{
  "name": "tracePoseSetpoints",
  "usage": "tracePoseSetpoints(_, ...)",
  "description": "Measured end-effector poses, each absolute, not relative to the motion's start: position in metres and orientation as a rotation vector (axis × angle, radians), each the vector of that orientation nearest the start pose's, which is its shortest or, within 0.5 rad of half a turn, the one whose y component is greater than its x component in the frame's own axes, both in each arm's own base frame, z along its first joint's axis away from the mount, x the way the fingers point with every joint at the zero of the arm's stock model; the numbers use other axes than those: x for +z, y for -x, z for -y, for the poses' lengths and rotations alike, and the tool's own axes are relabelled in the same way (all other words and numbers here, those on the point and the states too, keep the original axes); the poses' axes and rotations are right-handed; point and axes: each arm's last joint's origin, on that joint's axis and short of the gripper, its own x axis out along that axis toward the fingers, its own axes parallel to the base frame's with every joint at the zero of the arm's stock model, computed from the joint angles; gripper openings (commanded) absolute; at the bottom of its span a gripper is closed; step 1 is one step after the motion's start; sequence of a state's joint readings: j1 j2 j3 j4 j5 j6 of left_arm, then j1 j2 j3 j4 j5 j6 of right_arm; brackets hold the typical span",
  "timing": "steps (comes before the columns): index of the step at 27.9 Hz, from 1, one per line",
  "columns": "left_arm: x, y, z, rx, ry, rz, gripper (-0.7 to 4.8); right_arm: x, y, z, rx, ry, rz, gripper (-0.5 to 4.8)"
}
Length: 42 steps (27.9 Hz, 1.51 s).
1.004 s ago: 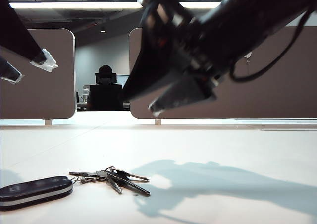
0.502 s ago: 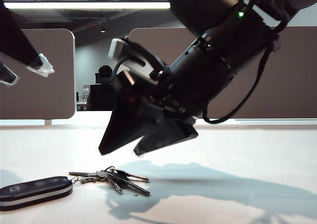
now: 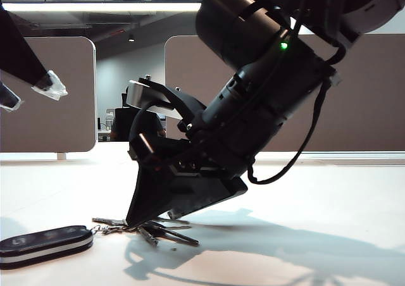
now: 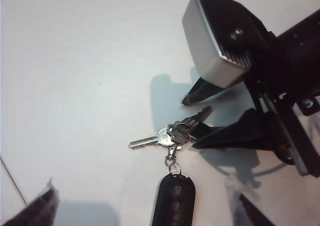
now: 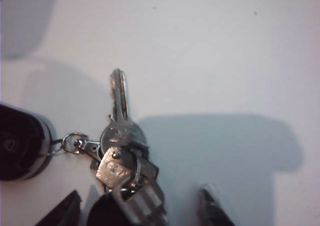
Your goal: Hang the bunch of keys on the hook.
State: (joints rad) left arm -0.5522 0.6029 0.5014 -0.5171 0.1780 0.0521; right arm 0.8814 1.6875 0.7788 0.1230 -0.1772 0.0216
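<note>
Right gripper [image 3: 142,217], jaws spread, straddles the silver metal keys of the bunch of keys [image 3: 136,226] with its black oval fob, lying on the white table [image 3: 304,191]. Left gripper [image 3: 28,90] hovers spread, high at the exterior view's left edge.

The exterior view sits almost at table [image 3: 316,191] level, looking flat across the white top toward the brown partition panels [image 3: 373,96] and the office beyond; the right arm fills its middle at close range. The left wrist view looks down steeply from higher up and takes in the keys [image 4: 172,133], the black fob [image 4: 172,203] and the right gripper [image 4: 197,121] from the side. The right wrist view looks nearly straight down from very close, so the keys [image 5: 122,151] fill much of it. All three views share the keys and the table patch around them.
</note>
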Motion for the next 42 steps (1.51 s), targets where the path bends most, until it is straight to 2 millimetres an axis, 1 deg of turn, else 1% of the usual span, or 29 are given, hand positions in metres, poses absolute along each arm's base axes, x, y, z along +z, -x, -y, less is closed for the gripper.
tracePoseSetpoints(9, 0.231, -0.108, 0.072, -0.721, -0.169, -0.623, 4.79, 0.14, -0.197, -0.252, 1.003, 0.246, -0.765, 3.04)
tracePoseSetpoints(10, 0.231, -0.108, 0.072, -0.722, -0.169, -0.623, 4.79, 0.14, -0.197, -0.252, 1.001, 0.241, -0.764, 2.97)
tracePoseSetpoints(11, 0.231, -0.108, 0.072, -0.722, -0.17, -0.623, 4.79, 0.14, -0.197, -0.252, 1.0, 0.238, -0.764, 2.62)
tracePoseSetpoints(12, 0.231, -0.108, 0.072, -0.721, -0.17, -0.625, 4.79, 0.14, -0.197, -0.252, 0.999, 0.236, -0.765, 2.01)
tracePoseSetpoints(13, 0.23, -0.108, 0.072, -0.721, -0.17, -0.626, 4.79, 0.14, -0.197, -0.252, 0.998, 0.234, -0.767, 1.11)
tracePoseSetpoints(14, 0.23, -0.107, 0.072, -0.721, -0.17, -0.629, 4.79, 0.139, -0.197, -0.252, 0.997, 0.234, -0.769, 0.58)
tracePoseSetpoints(15, 0.23, -0.107, 0.072, -0.721, -0.171, -0.632, 4.79, 0.139, -0.197, -0.252, 0.996, 0.233, -0.771, 0.21)
tracePoseSetpoints(17, 0.229, -0.107, 0.072, -0.72, -0.172, -0.64, 4.79, 0.143, -0.198, -0.254, 1.009, 0.22, -0.738, -0.04)
tracePoseSetpoints(19, 0.229, -0.106, 0.072, -0.72, -0.174, -0.648, 4.79, 0.146, -0.199, -0.256, 1.013, 0.211, -0.716, -0.04)
tracePoseSetpoints(21, 0.228, -0.106, 0.071, -0.72, -0.175, -0.653, 4.79, 0.143, -0.198, -0.254, 1.01, 0.215, -0.73, -0.04)
tracePoseSetpoints(28, 0.228, -0.106, 0.071, -0.719, -0.177, -0.664, 4.79, 0.144, -0.198, -0.255, 1.01, 0.215, -0.728, -0.04)
tracePoseSetpoints(33, 0.227, -0.106, 0.071, -0.719, -0.177, -0.666, 4.79, 0.15, -0.196, -0.252, 1.008, 0.215, -0.728, -0.04)
tracePoseSetpoints(37, 0.227, -0.105, 0.071, -0.719, -0.177, -0.666, 4.79, 0.171, -0.195, -0.249, 1.017, 0.19, -0.661, -0.04)
tracePoseSetpoints(42, 0.227, -0.105, 0.071, -0.719, -0.177, -0.666, 4.79, 0.207, -0.191, -0.244, 1.034, 0.133, -0.514, -0.04)
